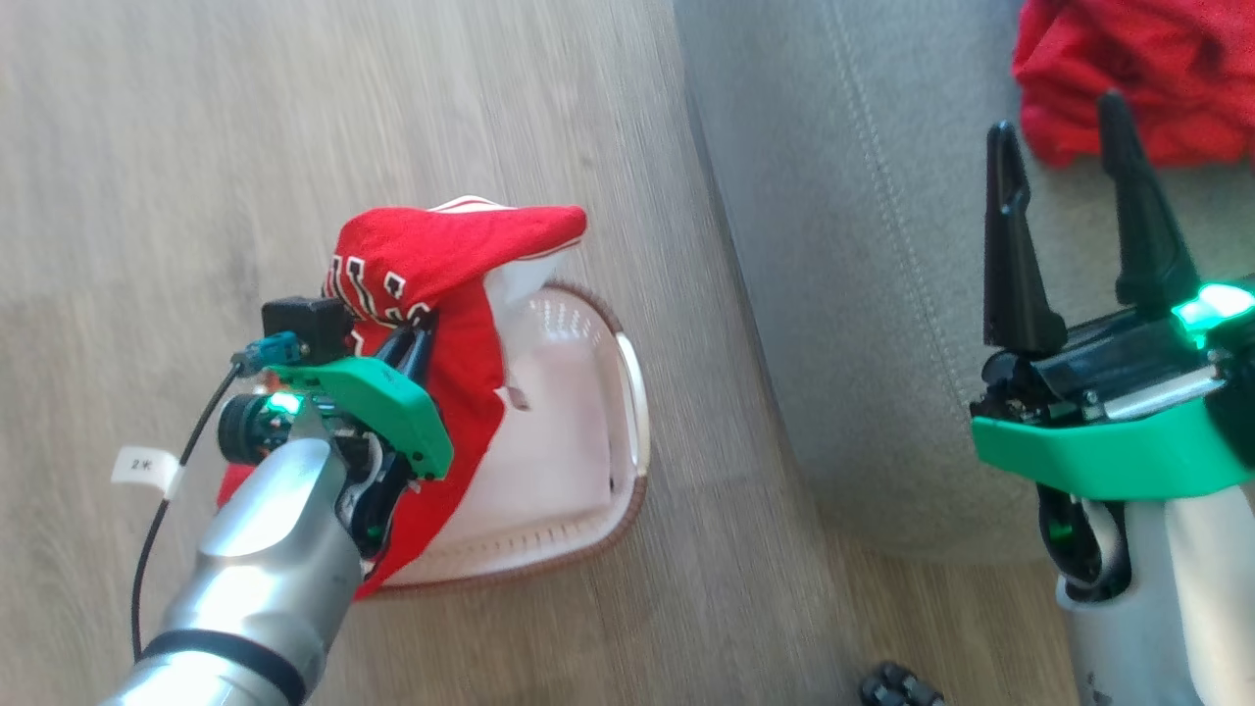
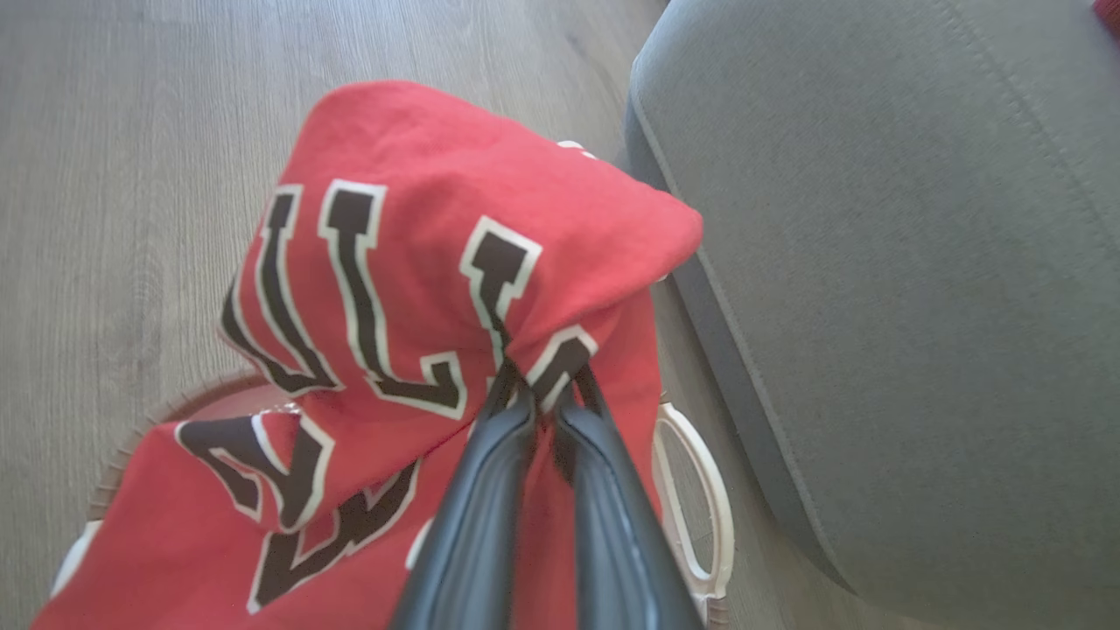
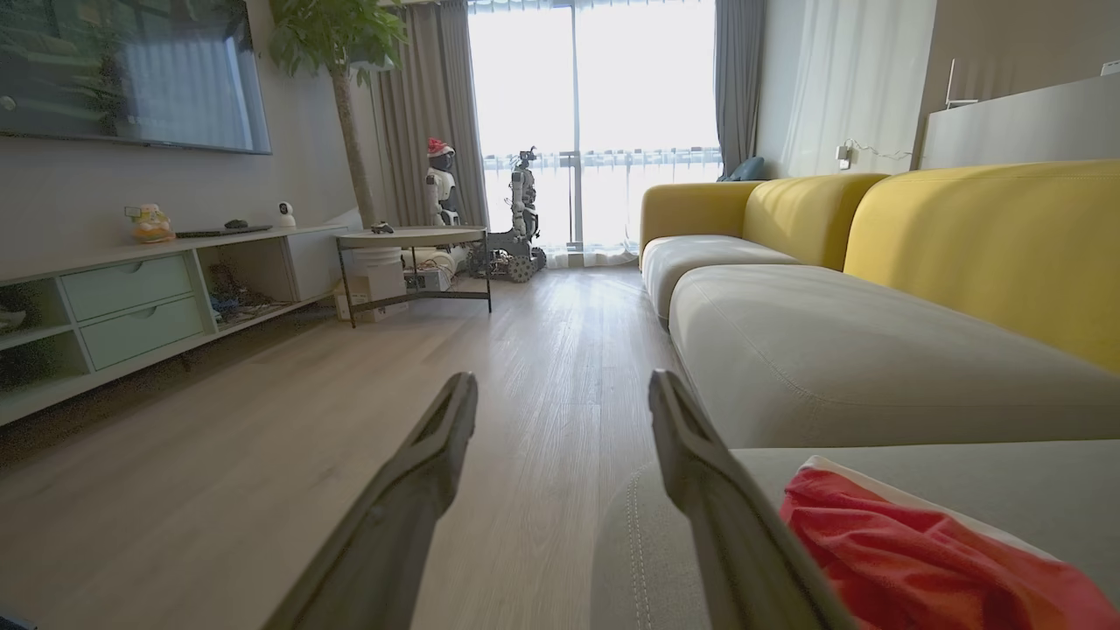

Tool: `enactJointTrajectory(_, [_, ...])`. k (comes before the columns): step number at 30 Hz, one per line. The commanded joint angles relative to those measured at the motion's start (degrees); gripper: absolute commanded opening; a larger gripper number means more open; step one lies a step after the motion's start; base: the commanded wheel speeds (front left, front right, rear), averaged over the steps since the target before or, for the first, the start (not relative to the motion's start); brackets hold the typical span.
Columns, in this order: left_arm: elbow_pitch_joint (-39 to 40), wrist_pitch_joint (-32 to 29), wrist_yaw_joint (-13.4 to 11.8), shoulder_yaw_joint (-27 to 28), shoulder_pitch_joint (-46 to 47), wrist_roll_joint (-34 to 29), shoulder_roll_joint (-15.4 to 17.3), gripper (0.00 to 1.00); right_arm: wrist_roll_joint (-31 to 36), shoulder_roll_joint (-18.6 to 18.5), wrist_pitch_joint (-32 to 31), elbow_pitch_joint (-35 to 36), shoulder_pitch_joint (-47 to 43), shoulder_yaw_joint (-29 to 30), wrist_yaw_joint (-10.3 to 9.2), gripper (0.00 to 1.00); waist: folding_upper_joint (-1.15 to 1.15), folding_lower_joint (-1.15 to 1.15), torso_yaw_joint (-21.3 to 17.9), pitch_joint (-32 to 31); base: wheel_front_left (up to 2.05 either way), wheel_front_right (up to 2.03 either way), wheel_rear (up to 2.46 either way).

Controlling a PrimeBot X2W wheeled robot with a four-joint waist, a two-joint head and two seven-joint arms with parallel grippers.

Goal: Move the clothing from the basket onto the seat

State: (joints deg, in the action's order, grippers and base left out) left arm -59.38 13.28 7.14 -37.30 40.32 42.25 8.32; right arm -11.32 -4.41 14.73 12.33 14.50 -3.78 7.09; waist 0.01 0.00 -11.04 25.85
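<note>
The left claw (image 2: 544, 394), clamped on a fold of the red jersey (image 2: 437, 201), holds it over the basket (image 1: 635, 392) beside the seat (image 1: 863, 294). The right claw (image 1: 1057, 113) is spread apart, empty. The jersey looks soft and light and will likely drape; a bunched fold should grip best.

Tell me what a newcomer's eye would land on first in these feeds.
The bright red jersey with black-and-white letters stands out most. It is pinched in the left tool and held up over the basket. Next comes a second red garment lying on the grey-green seat, just beyond the open right tool.
</note>
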Motion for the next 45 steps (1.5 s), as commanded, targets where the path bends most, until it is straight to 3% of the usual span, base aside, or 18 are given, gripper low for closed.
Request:
enactJointTrajectory(1, [2.5,1.02,0.35,0.99,0.04,0.45,1.78,0.0,-0.61,-0.9,0.27,1.42,-0.95,-1.1,0.4,1.0,-0.01,0.0,1.76,-5.13,0.0,0.0,0.0])
enactJointTrajectory(9, [14.36,1.66,0.3,0.84,-1.24,0.04,4.86,0.0,-2.03,-2.74,0.27,-0.94,-4.28,-1.45,0.4,1.0,-0.01,0.0,4.52,-12.28,0.0,0.0,0.0])
enactJointTrajectory(17, [29.4,1.21,-1.91,2.05,-3.42,-1.81,6.94,0.0,-3.37,-4.14,0.27,-2.97,-8.08,-2.92,0.4,1.0,-0.01,0.0,6.34,-18.46,0.0,0.0,0.0])
enactJointTrajectory(24, [41.38,-4.24,-4.57,1.13,-4.29,-1.74,8.53,0.0,-4.77,-4.69,0.27,-4.64,-10.0,-5.75,0.4,1.0,-0.01,0.0,7.0,-22.5,0.0,0.0,0.0])
enactJointTrajectory(37, [53.57,-10.07,-7.85,2.15,-2.26,-0.85,10.6,0.0,-6.0,-5.65,-0.13,-6.35,-11.96,-12.61,0.4,1.0,-0.01,0.0,7.44,-25.08,0.0,0.0,0.0])
enactJointTrajectory(45, [55.1,-10.59,-8.93,2.15,-1.82,-0.93,10.55,0.0,-6.79,-6.06,-0.16,-6.7,-11.43,-15.22,0.4,1.0,-0.01,0.0,7.39,-24.88,0.0,0.0,0.0])
